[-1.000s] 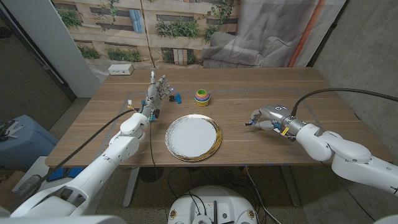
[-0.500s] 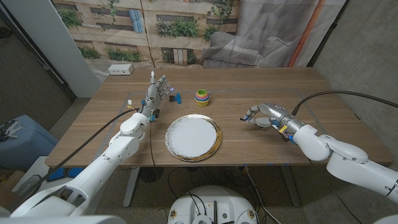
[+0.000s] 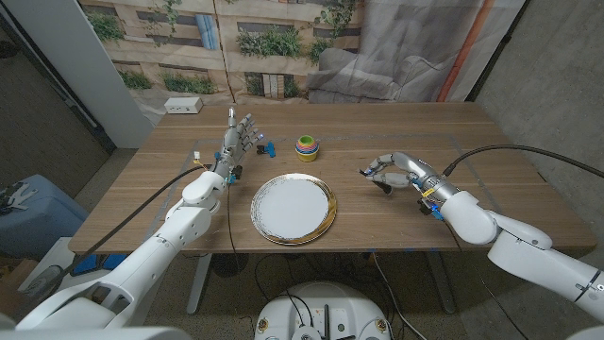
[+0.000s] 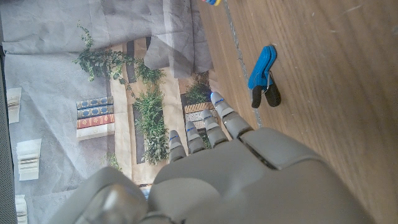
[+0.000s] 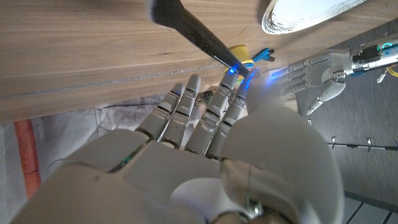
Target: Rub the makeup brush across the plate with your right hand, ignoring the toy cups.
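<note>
A white plate (image 3: 293,209) with a gold rim lies at the table's near middle; its edge (image 5: 311,15) also shows in the right wrist view. My right hand (image 3: 394,174) hovers right of the plate and pinches the dark makeup brush (image 5: 186,28) at its fingertips. The brush end (image 3: 363,172) points toward the plate, a short gap from its rim. My left hand (image 3: 241,137) stands upright at the back left with fingers apart, holding nothing; its back (image 4: 236,168) shows in the left wrist view.
Stacked toy cups (image 3: 307,146) stand behind the plate, and they show as a yellow shape (image 5: 239,55) in the right wrist view. A blue clip (image 3: 268,147) (image 4: 261,74) lies beside my left hand. A white box (image 3: 183,106) sits at the table's far left edge.
My right hand has moved left toward the plate with the brush, its fingers now further forward. The left hand, plate and cups have not moved.
</note>
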`<state>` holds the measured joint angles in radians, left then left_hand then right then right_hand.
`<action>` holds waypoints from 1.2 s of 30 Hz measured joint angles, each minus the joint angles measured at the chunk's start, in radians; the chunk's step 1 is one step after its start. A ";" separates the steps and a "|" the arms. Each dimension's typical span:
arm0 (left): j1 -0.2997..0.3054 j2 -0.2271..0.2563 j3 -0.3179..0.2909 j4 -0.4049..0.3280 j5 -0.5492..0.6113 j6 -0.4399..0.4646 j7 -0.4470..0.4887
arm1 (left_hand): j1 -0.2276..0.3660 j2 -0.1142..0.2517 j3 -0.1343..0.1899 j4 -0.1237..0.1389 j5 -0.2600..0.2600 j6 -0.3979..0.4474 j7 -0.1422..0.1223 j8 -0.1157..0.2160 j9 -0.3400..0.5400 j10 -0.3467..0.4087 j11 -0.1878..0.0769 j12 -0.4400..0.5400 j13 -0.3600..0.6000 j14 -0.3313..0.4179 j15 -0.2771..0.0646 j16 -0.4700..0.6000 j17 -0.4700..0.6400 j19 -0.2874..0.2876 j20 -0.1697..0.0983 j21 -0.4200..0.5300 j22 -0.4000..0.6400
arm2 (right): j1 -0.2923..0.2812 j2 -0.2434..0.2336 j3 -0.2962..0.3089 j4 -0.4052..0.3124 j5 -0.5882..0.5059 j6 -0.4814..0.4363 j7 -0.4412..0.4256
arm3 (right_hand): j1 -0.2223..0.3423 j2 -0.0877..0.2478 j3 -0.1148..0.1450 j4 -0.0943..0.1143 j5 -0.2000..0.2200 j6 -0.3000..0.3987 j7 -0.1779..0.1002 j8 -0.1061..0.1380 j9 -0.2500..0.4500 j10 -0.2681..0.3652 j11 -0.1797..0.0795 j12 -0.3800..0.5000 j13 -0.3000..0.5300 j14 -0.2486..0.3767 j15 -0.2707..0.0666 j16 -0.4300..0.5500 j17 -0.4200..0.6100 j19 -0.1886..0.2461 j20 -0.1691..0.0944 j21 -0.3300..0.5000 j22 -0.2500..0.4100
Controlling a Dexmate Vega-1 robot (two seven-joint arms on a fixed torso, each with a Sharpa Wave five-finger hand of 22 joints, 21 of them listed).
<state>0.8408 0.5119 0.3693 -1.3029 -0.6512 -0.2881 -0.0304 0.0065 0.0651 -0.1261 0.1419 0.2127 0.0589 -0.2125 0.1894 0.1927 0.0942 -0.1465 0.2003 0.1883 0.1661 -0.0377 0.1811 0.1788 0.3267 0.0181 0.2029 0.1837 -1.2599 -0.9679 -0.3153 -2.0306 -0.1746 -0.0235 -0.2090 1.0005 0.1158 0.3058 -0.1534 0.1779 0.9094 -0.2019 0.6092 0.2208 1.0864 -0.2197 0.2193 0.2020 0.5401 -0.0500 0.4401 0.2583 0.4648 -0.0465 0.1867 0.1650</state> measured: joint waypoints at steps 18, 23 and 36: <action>0.000 0.000 0.000 0.000 0.000 0.000 0.000 | 0.000 0.000 0.000 0.000 0.000 0.000 0.000 0.000 0.000 0.000 0.000 0.000 0.000 0.000 0.000 0.000 0.000 0.000 0.000 0.000 0.000 | 0.037 0.106 -0.033 0.058 0.163 0.080 0.004 | 0.006 0.006 -0.004 -0.004 0.000 0.006 0.006 -0.006 -0.011 0.000 0.000 -0.007 0.001 -0.004 0.004 0.000 0.000 -0.013 0.002 0.000 0.000; 0.000 0.000 0.000 -0.001 0.000 0.000 0.000 | 0.000 0.000 0.000 0.000 0.000 0.000 0.000 0.000 0.000 0.000 0.000 0.000 0.000 0.000 0.000 0.000 0.000 0.000 0.000 0.000 0.000 | 0.046 0.133 -0.047 0.068 0.199 0.103 0.004 | 0.006 0.006 -0.004 -0.004 0.004 0.006 0.006 -0.009 -0.012 0.000 0.000 -0.007 0.000 -0.004 0.004 0.000 0.000 -0.013 0.002 0.000 0.000; 0.001 0.000 0.000 -0.001 0.000 0.000 0.000 | 0.000 0.000 0.000 0.000 0.000 0.000 0.000 0.000 0.000 0.000 0.000 0.000 0.000 0.000 0.000 0.000 0.000 0.000 0.000 0.000 0.000 | 0.059 0.207 -0.089 0.079 0.234 0.124 -0.042 | 0.005 0.005 -0.004 -0.004 0.004 0.005 0.005 -0.013 -0.019 0.000 0.000 -0.007 0.000 -0.008 0.000 0.000 0.000 -0.013 0.002 0.000 0.000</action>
<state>0.8414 0.5114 0.3694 -1.3038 -0.6511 -0.2879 -0.0300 0.0066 0.0651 -0.1261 0.1419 0.2127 0.0589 -0.2125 0.1895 0.1927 0.0942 -0.1465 0.2003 0.1883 0.1661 -0.0377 0.1811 0.1788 0.3267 0.0180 0.2029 0.1837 -1.2012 -0.7611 -0.4041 -1.9518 0.0595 0.1004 -0.2507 1.0059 0.1212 0.3017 -0.1575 0.1816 0.9149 -0.1965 0.5960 0.2017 1.0862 -0.2197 0.2118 0.2020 0.5325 -0.0502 0.4402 0.2581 0.4521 -0.0445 0.1866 0.1649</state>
